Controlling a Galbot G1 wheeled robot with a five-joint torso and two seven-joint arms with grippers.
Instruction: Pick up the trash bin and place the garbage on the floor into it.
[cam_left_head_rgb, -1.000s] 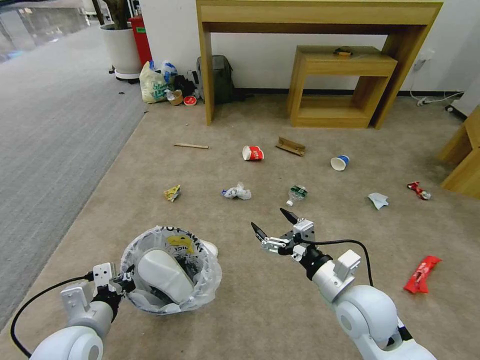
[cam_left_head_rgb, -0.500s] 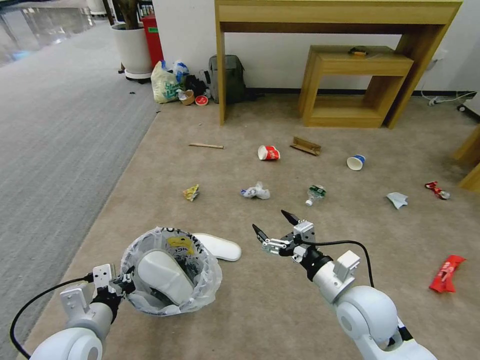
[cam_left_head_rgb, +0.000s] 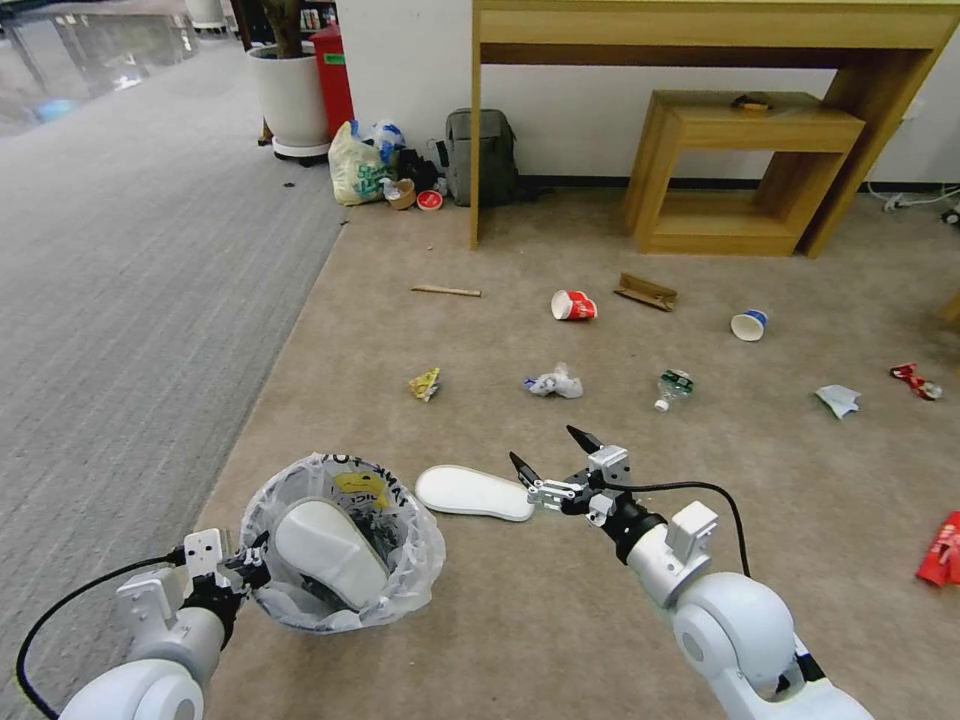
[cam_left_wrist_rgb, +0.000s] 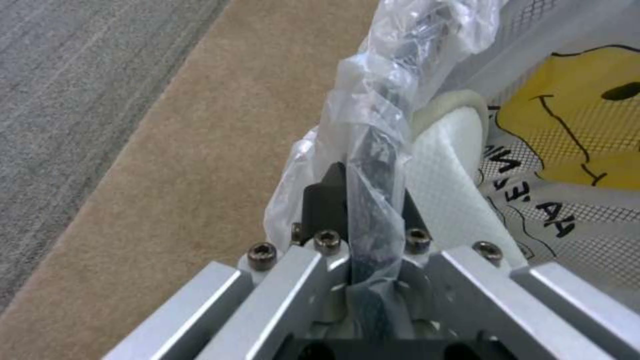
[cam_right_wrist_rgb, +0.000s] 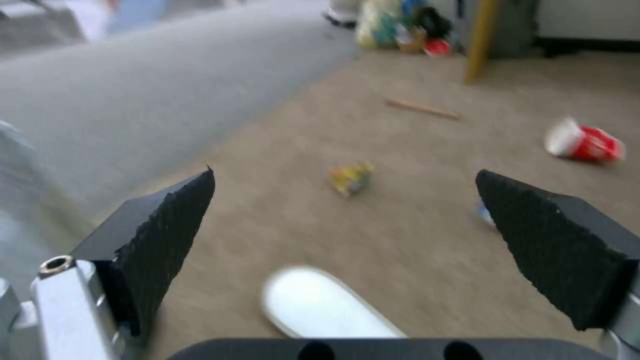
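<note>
While your left gripper (cam_left_head_rgb: 243, 562) pinches the trash bin (cam_left_head_rgb: 345, 545) by its rim, it hangs ready for garbage. Your right gripper (cam_left_head_rgb: 548, 463), jaws apart, hovers beside the white slipper (cam_left_head_rgb: 473, 493).

White wall (cam_left_head_rgb: 600, 130), wooden desk (cam_left_head_rgb: 700, 25), low wooden shelf (cam_left_head_rgb: 750, 130), grey ribbed carpet (cam_left_head_rgb: 130, 260), white planter (cam_left_head_rgb: 292, 100)

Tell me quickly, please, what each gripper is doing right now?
Left gripper: shut on the trash bin rim.
Right gripper: open, empty, above the white slipper.
</note>
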